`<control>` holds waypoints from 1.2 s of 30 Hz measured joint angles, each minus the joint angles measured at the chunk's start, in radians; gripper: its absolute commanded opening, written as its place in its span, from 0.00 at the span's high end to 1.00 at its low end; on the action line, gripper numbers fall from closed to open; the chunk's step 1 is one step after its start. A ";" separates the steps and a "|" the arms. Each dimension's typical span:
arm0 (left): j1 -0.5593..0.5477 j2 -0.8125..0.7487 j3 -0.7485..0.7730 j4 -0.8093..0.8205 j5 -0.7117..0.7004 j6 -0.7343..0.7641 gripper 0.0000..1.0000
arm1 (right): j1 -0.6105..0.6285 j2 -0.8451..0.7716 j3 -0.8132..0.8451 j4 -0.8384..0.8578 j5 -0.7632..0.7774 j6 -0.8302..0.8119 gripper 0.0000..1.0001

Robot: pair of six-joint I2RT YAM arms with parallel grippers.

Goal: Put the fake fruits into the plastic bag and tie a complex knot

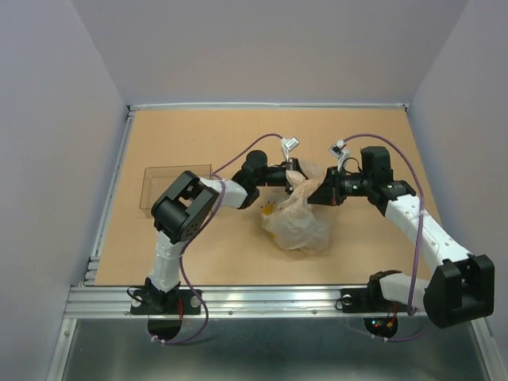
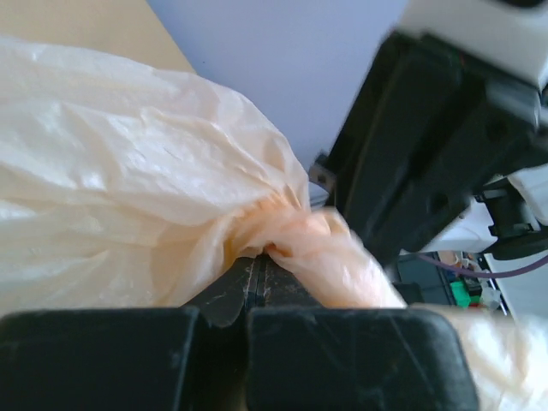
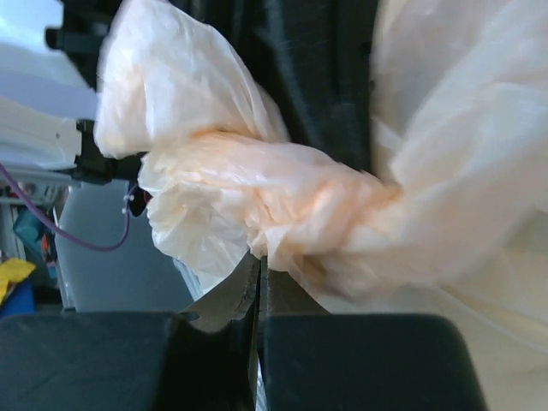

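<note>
The plastic bag [image 1: 300,222] sits near the middle of the table, its top gathered into a twisted neck between my two grippers. My left gripper [image 1: 290,179] is shut on the neck from the left; in the left wrist view its jaws pinch the bunched plastic [image 2: 282,235]. My right gripper [image 1: 314,190] is shut on the neck from the right; in the right wrist view the twisted plastic [image 3: 274,197] is clamped at the jaw tips. The fake fruits show as bright yellow patches through the bag wall.
A clear rigid tray [image 1: 171,185] stands to the left of the bag, behind my left arm's elbow. Purple cables arc over both arms. The table's metal rail [image 1: 262,300] runs along the near edge.
</note>
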 measured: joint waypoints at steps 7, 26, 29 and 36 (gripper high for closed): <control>-0.031 0.078 0.045 0.093 -0.003 -0.094 1.00 | 0.114 0.018 -0.042 0.029 0.037 0.010 0.99; -0.028 0.087 0.003 0.164 -0.031 -0.184 1.00 | -0.071 -0.238 0.132 -0.150 0.167 -0.041 0.73; -0.028 0.085 -0.003 0.170 -0.031 -0.184 1.00 | -0.081 -0.211 0.132 -0.170 0.220 -0.042 0.76; -0.028 0.068 -0.010 0.172 -0.017 -0.175 1.00 | -0.083 -0.112 0.090 -0.218 0.204 -0.051 0.56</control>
